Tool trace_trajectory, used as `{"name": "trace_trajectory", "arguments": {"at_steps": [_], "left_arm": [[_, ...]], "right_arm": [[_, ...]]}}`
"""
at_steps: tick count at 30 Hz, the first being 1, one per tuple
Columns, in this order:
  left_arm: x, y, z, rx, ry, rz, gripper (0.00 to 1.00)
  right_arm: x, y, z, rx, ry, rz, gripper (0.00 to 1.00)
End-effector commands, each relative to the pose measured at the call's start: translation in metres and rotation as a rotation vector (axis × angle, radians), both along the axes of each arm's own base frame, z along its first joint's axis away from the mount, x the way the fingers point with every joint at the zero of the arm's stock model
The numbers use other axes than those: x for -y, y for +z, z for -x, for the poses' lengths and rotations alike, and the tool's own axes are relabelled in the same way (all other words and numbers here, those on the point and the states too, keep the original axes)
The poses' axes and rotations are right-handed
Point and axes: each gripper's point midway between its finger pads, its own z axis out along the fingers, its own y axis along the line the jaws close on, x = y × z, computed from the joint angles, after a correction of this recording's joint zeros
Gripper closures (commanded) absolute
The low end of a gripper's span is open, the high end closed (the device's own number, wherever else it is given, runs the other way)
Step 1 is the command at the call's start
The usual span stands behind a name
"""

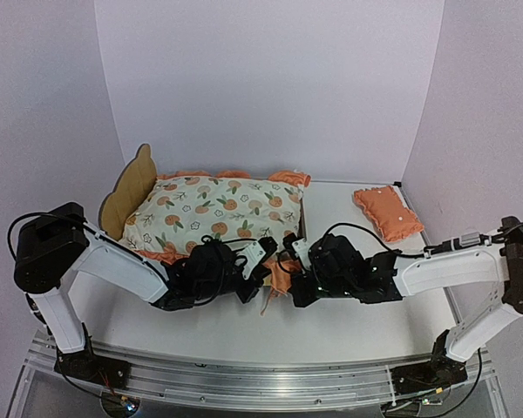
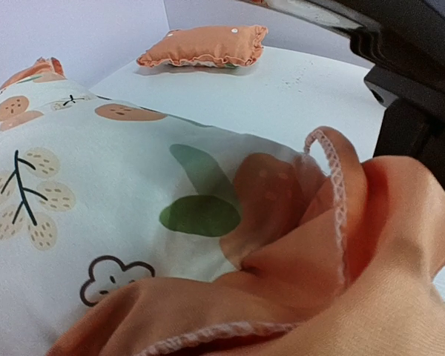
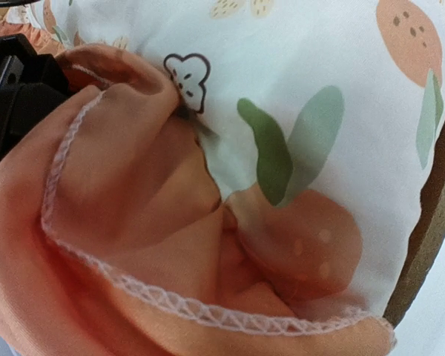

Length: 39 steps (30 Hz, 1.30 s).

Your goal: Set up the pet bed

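The pet bed [image 1: 126, 192] stands at the back left, its plywood bear-ear headboard on the left; a brown strip of its rail [image 3: 432, 245] shows in the right wrist view. The orange-print mattress pad [image 1: 213, 213] lies on it. At the pad's near right corner my left gripper [image 1: 263, 259] and right gripper [image 1: 289, 259] meet, both shut on the orange ruffle [image 1: 277, 277], which bunches and hangs between them. In both wrist views the ruffle [image 2: 297, 282] [image 3: 133, 222] covers the fingers.
A small orange pillow [image 1: 388, 212] [image 2: 204, 46] lies on the white table at the back right, apart from the bed. The right arm's black body [image 2: 415, 81] sits close beside the left wrist. White walls close in behind and at both sides.
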Motion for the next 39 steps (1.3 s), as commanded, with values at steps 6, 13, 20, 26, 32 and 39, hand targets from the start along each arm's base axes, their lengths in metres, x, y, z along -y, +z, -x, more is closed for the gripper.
{"name": "trace_trajectory", "arguments": {"at_steps": [6,13,20,26,32,39], "left_arm": [[0.001,0.012,0.005,-0.259,-0.023,0.035,1.0],[0.009,0.015,0.01,-0.263,-0.107,0.049,0.97],[0.023,0.029,0.018,0.036,-0.218,0.032,0.81],[0.029,0.032,0.008,0.195,-0.211,0.001,0.71],[0.031,0.01,0.004,0.198,-0.207,-0.061,0.7],[0.031,0.004,-0.004,0.24,-0.18,-0.088,0.76]], "right_arm": [[0.004,0.014,-0.024,0.006,-0.091,-0.044,1.0],[0.011,0.009,-0.032,-0.019,-0.147,-0.052,1.0],[0.016,0.012,-0.032,-0.041,-0.191,-0.091,1.0],[0.017,0.01,-0.03,-0.056,-0.202,-0.111,1.0],[0.016,0.015,-0.031,-0.047,-0.204,-0.125,1.0],[0.016,0.013,-0.029,-0.055,-0.199,-0.13,1.0]]}}
